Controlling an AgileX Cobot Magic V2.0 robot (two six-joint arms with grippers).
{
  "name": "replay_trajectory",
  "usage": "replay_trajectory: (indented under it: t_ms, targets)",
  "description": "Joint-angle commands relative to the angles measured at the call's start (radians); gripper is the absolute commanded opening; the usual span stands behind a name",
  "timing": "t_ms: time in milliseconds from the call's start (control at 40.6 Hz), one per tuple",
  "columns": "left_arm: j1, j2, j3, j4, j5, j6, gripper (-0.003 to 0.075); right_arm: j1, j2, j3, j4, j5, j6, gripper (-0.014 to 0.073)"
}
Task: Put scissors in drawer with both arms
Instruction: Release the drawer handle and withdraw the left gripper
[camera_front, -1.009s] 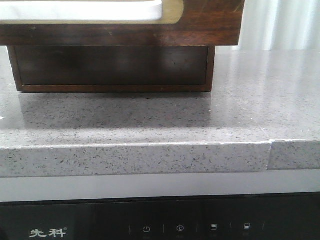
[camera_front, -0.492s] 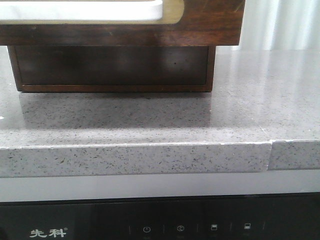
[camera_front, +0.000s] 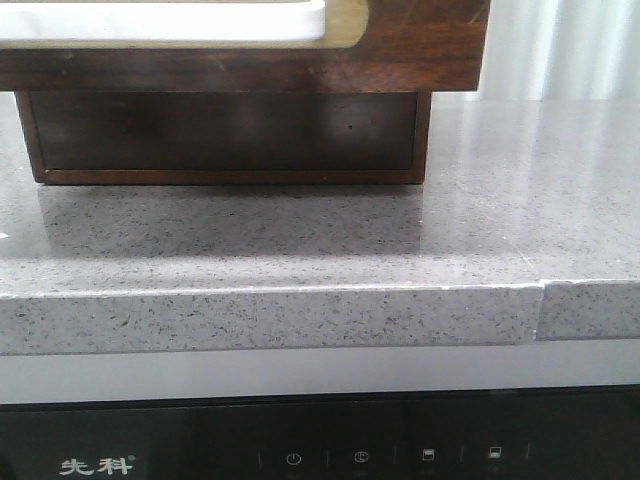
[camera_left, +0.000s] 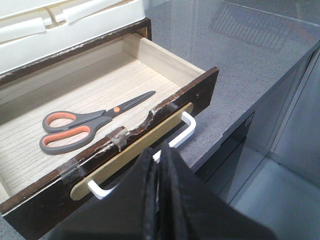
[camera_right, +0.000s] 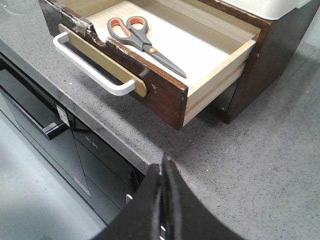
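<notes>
A: Scissors (camera_left: 89, 124) lie flat inside the open drawer (camera_left: 165, 67), on its pale wooden floor, blades pointing away from the orange loops.

B: And the grippers?

A: Left gripper (camera_left: 159, 156) hangs just outside the drawer's white handle (camera_left: 186, 131), fingers pressed together, holding nothing. Right gripper (camera_right: 164, 170) sits over the grey counter (camera_right: 260, 150) beside the drawer, fingers together too.
</notes>
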Motion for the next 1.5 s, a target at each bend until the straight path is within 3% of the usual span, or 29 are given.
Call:
replay_trajectory:
  t_ms: [0, 1059, 1305, 1477]
  targets:
    - [-0.007, 0.010, -0.028, -0.007, -0.081, -0.008, -0.0020, -0.001, 0.007, -0.021, -0.013, -0.078, 0.003, -0.0066]
    - [0.000, 0.008, 0.003, -0.007, -0.081, -0.008, -0.0020, -0.001, 0.007, -0.021, -0.013, -0.077, 0.003, -0.0066]
    - [0.169, -0.030, 0.179, 0.021, -0.142, -0.008, -0.0020, -0.001, 0.007, -0.021, -0.013, -0.077, 0.003, -0.0066]
    - [0.341, -0.127, 0.368, 0.042, -0.365, -0.008, -0.0020, -0.001, 0.007, -0.021, -0.013, -0.077, 0.003, -0.0066]
